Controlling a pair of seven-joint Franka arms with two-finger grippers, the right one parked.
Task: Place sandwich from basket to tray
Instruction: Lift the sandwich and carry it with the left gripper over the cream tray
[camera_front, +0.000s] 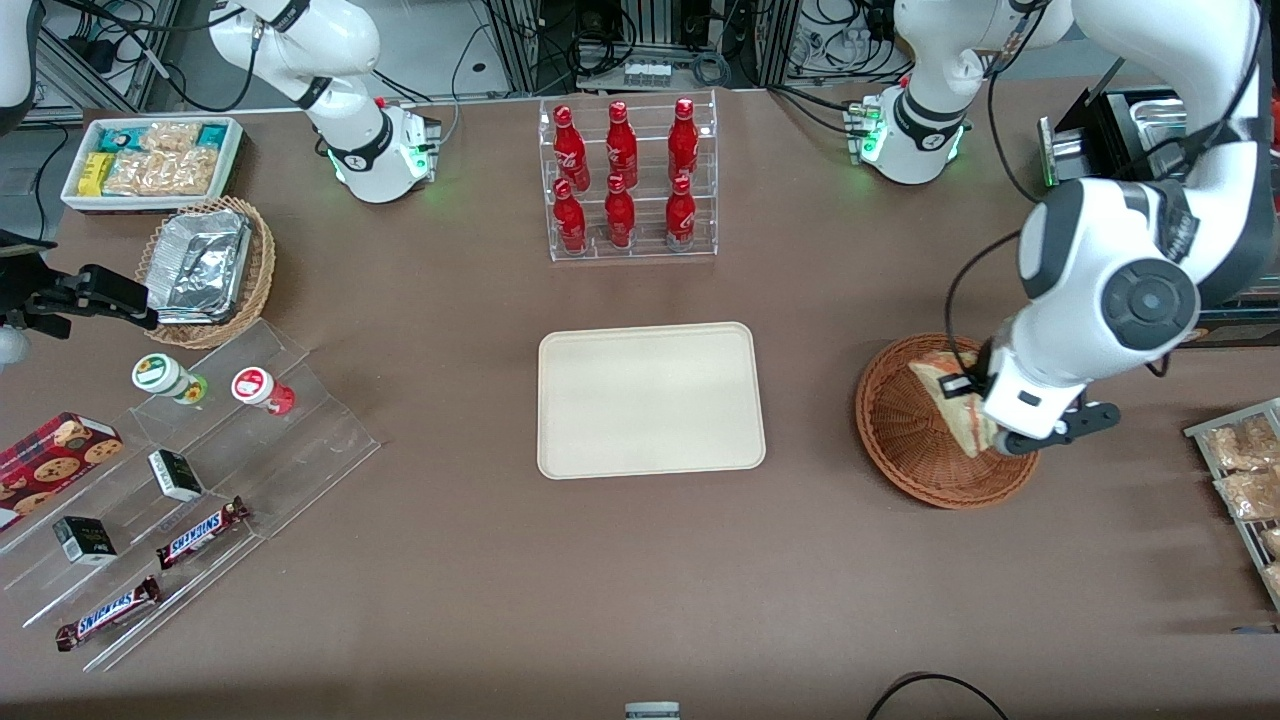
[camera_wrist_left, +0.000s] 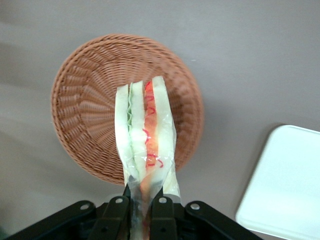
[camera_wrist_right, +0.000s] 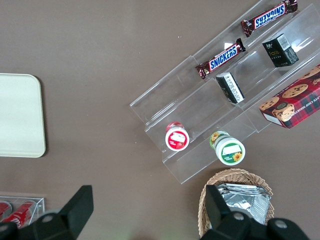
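We observed the gripper (camera_wrist_left: 141, 210) positioned above the basket (camera_wrist_left: 85, 100), its fingers (camera_wrist_left: 116, 212) clamped on one end of the sandwich (camera_wrist_left: 145, 135), which hung clear over the basket's bowl. The tray (camera_front: 650, 400) lay beside the basket, toward the parked arm's end

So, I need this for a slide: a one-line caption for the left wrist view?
Tool shut on the sandwich, held above the basket, tray alongside.
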